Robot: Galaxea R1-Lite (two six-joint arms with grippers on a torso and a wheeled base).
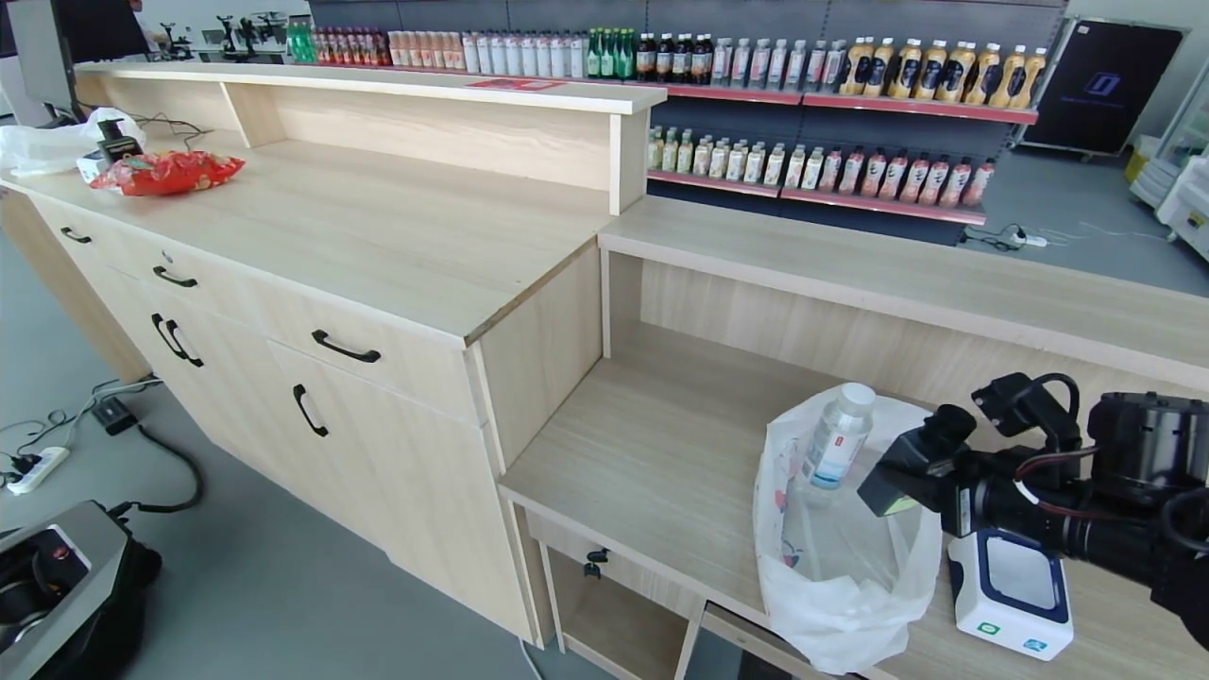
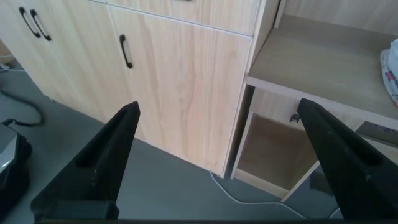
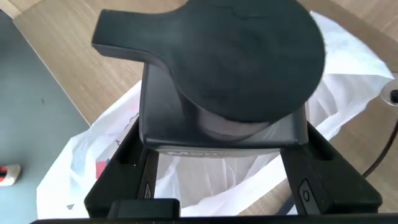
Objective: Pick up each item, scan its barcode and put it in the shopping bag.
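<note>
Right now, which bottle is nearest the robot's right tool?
The black pump-top bottle held in the right tool; the clear white-capped bottle is in the white bag, and most other bottles stand far off on the red shelves.

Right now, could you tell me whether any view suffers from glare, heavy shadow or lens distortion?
Head view: wide-lens bending curves the light wooden counter and red drink shelves; light is even. Right wrist view: the translucent white plastic shopping bag gleams mildly. Left wrist view: the open black left pincer stands dark against pale cabinet doors; no hard shadows.
</note>
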